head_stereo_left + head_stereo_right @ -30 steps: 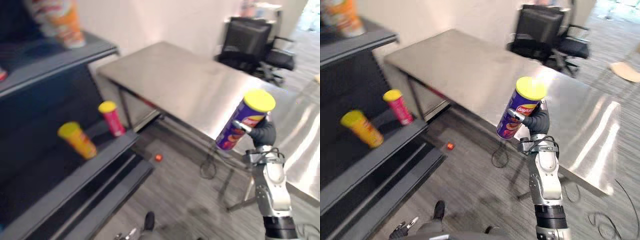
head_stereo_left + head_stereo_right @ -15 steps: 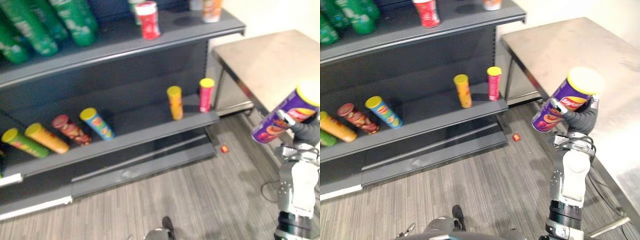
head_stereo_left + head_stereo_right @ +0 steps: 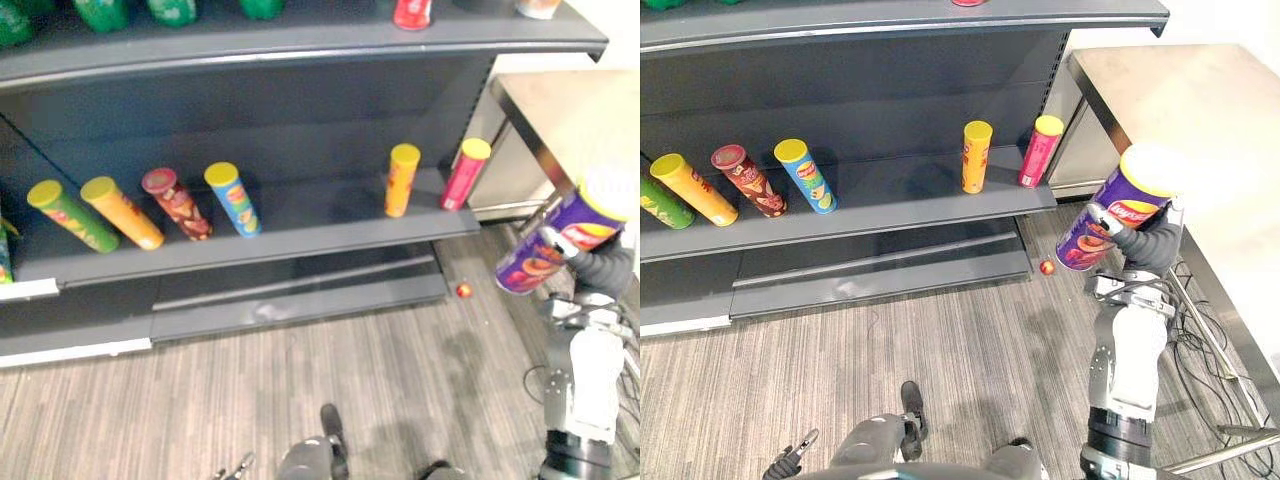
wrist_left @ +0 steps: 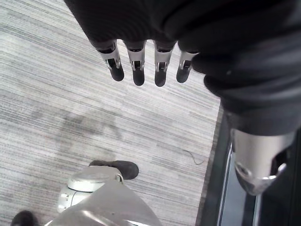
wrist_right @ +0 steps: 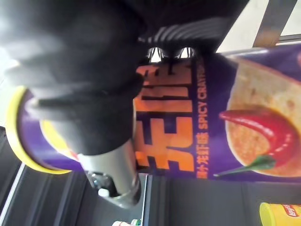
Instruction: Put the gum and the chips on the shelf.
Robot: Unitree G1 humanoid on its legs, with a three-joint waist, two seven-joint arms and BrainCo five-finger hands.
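My right hand is shut on a purple chips can with a yellow lid, holding it tilted in the air to the right of the shelf. The same purple can shows close up in the right wrist view, with the thumb across it. My left hand hangs open over the grey floor, its fingers straight and holding nothing. The lower shelf board carries several chips cans: two upright near its right end and several standing upright at the left.
A steel table stands right of the shelf, close behind my right arm. The upper shelf board holds green and red cans. A small red ball lies on the floor by the shelf base.
The camera has swung left, so the shelf now faces me squarely and the table has slid to the right. My right hand still holds the purple can the same way.
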